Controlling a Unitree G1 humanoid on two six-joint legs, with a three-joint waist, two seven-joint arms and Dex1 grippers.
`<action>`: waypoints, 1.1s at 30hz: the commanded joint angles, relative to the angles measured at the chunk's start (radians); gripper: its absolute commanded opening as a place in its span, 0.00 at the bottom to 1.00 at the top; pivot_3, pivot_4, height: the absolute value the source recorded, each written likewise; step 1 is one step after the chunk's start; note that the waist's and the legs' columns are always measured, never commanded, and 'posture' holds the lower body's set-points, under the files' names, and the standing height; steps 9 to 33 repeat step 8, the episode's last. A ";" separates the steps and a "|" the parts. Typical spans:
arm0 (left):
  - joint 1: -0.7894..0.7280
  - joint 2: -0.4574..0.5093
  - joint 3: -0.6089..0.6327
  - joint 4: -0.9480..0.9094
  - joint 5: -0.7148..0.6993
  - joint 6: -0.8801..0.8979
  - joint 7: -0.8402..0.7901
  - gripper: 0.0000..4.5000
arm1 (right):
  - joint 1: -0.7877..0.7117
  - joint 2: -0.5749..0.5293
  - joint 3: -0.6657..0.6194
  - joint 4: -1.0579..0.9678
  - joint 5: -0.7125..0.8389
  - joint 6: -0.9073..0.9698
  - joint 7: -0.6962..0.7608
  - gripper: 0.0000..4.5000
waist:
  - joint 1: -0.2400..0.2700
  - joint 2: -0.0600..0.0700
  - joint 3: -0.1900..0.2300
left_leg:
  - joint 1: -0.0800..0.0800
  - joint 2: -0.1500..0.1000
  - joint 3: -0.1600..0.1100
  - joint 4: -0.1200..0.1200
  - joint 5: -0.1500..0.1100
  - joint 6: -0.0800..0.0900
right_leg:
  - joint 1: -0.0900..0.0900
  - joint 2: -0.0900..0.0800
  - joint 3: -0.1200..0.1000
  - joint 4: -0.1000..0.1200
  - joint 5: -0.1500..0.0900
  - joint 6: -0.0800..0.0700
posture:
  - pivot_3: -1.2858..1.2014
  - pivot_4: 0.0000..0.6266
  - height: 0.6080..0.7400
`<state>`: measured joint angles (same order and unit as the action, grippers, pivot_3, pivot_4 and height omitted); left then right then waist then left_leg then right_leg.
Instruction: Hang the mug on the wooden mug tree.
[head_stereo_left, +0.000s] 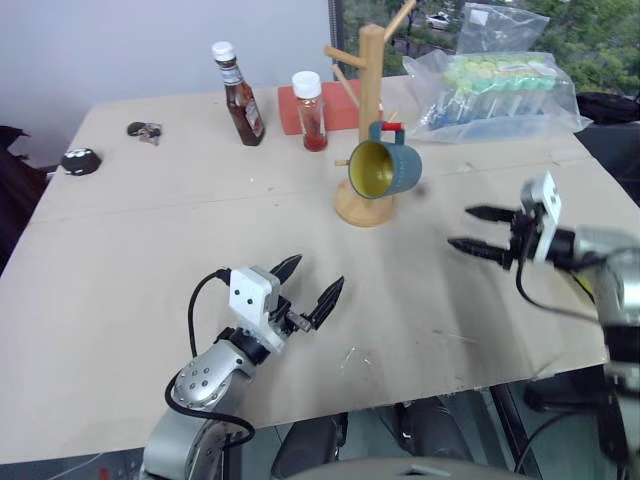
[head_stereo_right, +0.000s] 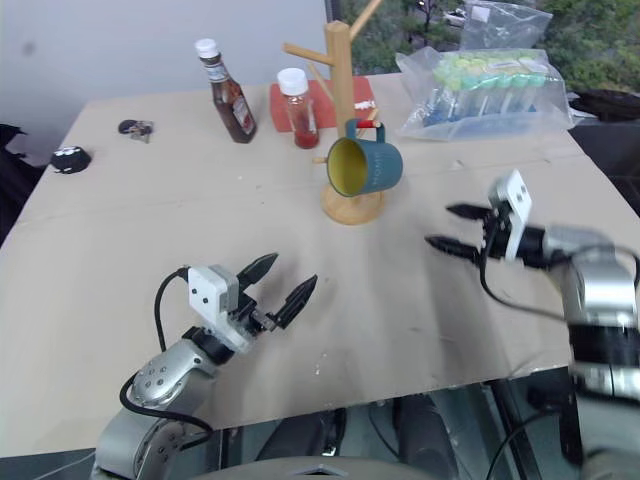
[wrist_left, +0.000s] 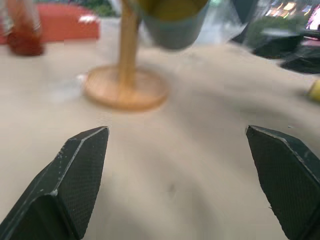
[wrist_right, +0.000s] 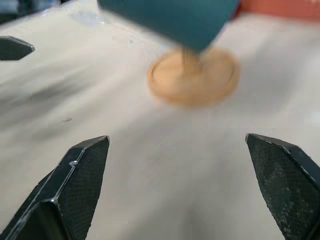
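Note:
The teal-blue mug (head_stereo_left: 388, 167) with a yellow inside hangs by its handle from a peg of the wooden mug tree (head_stereo_left: 369, 80), its mouth turned toward me. The tree's round base (head_stereo_left: 362, 208) rests on the table. My right gripper (head_stereo_left: 478, 230) is open and empty, low over the table to the right of the tree. My left gripper (head_stereo_left: 314, 285) is open and empty near the table's front edge, in front of and left of the tree. Both wrist views look along the table at the base (wrist_left: 125, 90) and the mug (wrist_right: 175, 20) above it.
A brown sauce bottle (head_stereo_left: 238, 95) and a red spice jar (head_stereo_left: 311, 112) stand behind the tree, before a red pad (head_stereo_left: 330, 105). A clear bag of tubes (head_stereo_left: 500, 90) lies at the back right. Small dark items (head_stereo_left: 80, 160) sit at the far left.

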<state>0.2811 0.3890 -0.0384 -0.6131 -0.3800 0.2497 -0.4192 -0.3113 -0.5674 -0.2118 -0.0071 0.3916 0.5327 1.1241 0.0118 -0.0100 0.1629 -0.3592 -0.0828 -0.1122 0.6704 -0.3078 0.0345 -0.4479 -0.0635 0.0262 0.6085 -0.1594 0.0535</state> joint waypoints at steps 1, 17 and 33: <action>0.027 0.027 0.001 0.004 0.030 -0.018 -0.031 1.00 | 0.148 0.059 -0.059 -0.089 0.025 -0.127 -0.074 0.98 | 0.002 0.000 0.000 | 0.001 0.000 0.000 0.000 0.000 0.000 | 0.001 0.000 0.000 0.000 0.000 0.000 | 0.52 0.24 1.00; 0.080 0.012 -0.015 0.023 0.061 -0.053 -0.040 1.00 | 0.281 0.125 -0.025 -0.026 -0.026 -0.361 -0.138 0.98 | -0.007 0.000 -0.001 | 0.012 0.000 0.007 0.002 0.000 0.001 | 0.011 0.002 0.002 -0.001 0.001 0.004 | 0.52 0.24 1.00; 0.080 0.012 -0.015 0.023 0.061 -0.053 -0.040 1.00 | 0.281 0.125 -0.025 -0.026 -0.026 -0.361 -0.138 0.98 | -0.007 0.000 -0.001 | 0.012 0.000 0.007 0.002 0.000 0.001 | 0.011 0.002 0.002 -0.001 0.001 0.004 | 0.52 0.24 1.00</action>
